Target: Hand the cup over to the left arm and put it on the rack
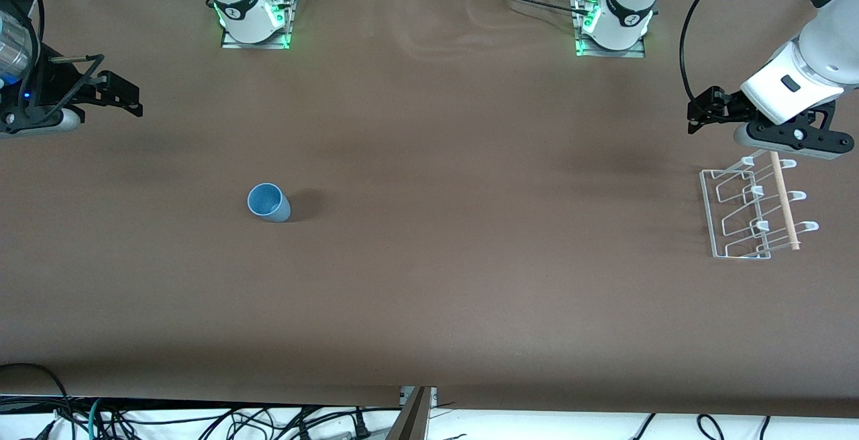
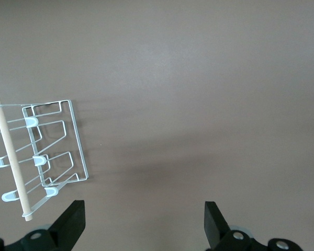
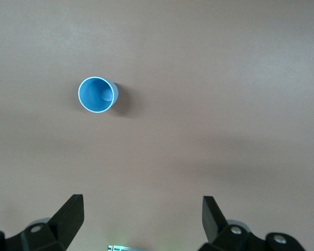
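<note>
Since the cup [image 1: 269, 202] stands upright on the table [image 1: 429, 292], mouth up and long axis vertical, well apart from both arms, the handover seems not yet begun. Both tools hang spread wide and empty: the right tool [image 3: 141, 214] well away from the cup, the left tool [image 2: 144, 219] just beside the rack [image 1: 751, 208], probably waiting there.

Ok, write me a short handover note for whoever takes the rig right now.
Right gripper: open, empty, up at the right arm's end of the table.
Left gripper: open, empty, up over the table beside the rack.
Cup: upright on the table, toward the right arm's end, untouched.
Done: nothing.
Left: right gripper picks the cup, passes it to the left gripper, which places it on the rack.
</note>
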Available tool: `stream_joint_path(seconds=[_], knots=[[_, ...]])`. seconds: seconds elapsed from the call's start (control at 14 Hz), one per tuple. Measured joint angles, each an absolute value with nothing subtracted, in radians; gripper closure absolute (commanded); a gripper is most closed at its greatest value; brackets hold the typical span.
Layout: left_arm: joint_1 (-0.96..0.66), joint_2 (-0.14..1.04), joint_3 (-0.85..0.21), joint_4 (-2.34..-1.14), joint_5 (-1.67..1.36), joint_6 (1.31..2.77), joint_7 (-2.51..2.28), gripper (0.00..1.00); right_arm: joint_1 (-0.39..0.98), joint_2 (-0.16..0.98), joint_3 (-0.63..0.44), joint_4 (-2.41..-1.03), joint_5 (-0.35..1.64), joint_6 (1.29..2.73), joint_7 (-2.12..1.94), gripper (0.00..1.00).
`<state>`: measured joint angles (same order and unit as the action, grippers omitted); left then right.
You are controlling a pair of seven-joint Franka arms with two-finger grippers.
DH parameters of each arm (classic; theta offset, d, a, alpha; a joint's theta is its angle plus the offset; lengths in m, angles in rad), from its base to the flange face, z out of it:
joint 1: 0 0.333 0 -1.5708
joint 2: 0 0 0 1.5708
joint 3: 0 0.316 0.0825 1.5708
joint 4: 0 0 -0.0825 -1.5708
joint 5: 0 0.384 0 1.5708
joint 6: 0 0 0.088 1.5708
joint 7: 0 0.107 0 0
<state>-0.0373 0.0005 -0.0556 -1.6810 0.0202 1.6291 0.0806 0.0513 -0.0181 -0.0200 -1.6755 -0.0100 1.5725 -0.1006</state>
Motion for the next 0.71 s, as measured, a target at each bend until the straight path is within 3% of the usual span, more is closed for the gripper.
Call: stream_joint_path(seconds=[0.43,0.71], knots=[[-0.037,0.0,-0.056,-1.681,0.02,1.629,0.081,0.0,0.053,-0.009,-0.017,-1.674,-0.001,1.574,-0.1,0.0],[-0.038,0.0,-0.056,-1.681,0.02,1.629,0.081,0.0,0.073,0.126,-0.006,-1.683,0.003,1.671,-0.1,0.0]])
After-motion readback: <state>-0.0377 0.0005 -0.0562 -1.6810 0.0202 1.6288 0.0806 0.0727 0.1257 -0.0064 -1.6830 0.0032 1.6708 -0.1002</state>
